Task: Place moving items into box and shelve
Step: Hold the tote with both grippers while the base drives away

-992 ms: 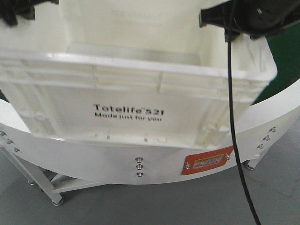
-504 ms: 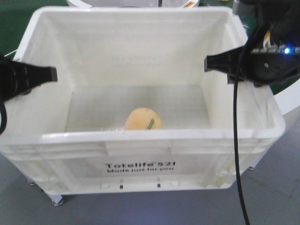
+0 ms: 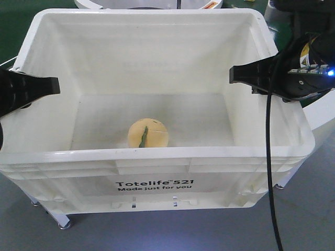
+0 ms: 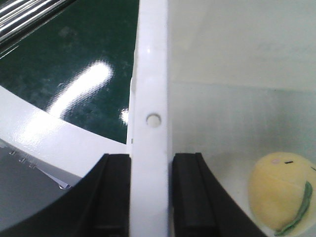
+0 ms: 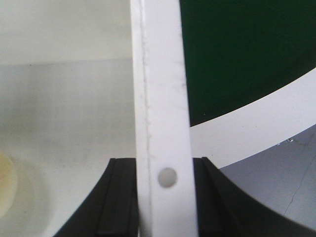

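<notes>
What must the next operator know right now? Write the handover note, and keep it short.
The left pincer is shut on the left side rim of the white crate, one finger inside and one outside.
The right pincer is shut the same way on the right side rim.
Things: the orange-yellow plush toy with the green stripe lies on the crate floor near the front wall. It is the only toy that shows in any view.
Done: one toy boxed, crate gripped by both arms.
Left: account for any other item, then shelve the crate. No shelf is in view.
</notes>
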